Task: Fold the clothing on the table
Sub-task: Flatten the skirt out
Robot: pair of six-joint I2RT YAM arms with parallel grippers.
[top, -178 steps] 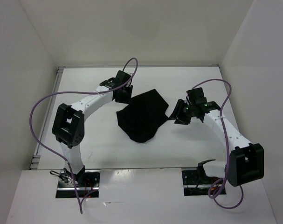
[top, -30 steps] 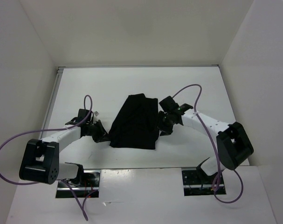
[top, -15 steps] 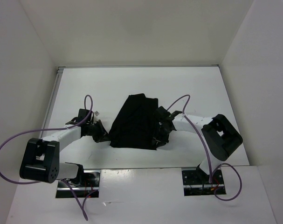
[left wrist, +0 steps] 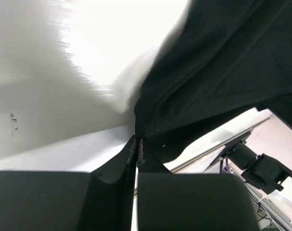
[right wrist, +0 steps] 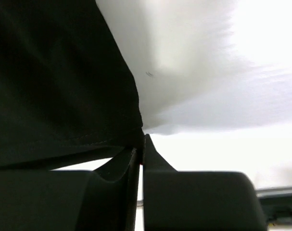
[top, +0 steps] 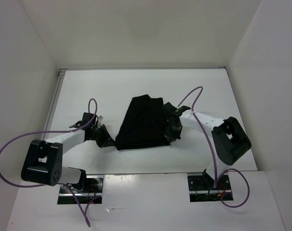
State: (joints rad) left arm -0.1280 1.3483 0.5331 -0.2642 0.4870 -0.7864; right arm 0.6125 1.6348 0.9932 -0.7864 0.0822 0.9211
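You have the clothing (top: pixel 143 126) lying on the table (top: pixel 136 86) between your two grippers. From above it reads as a dark, roughly wedge-shaped bundle, broad along its near edge and narrower at its far end.

Your left gripper (top: pixel 107 140) sits at the clothing's near left corner. In the left wrist view its fingers (left wrist: pixel 131 159) are pressed together, with a corner of the black fabric (left wrist: pixel 222 72) pinched between the tips. The cloth fans up and away from that pinch in soft creases, and the white tabletop (left wrist: pixel 64 96) shows bright beside it.

Your right gripper (top: pixel 172 131) is at the clothing's near right edge, reaching in from the right side. In the right wrist view its fingers (right wrist: pixel 136 163) are also clamped tight. The stitched hem of the garment (right wrist: pixel 54 82) runs straight into the point where the tips meet, so it grips the hem there. The bare table (right wrist: pixel 208 72) fills the side of that view away from the clothing.

Both arms lie low, bent in toward the clothing from either side. Their purple cables (top: pixel 90 103) arch above them, one left of the clothing and one right of it.
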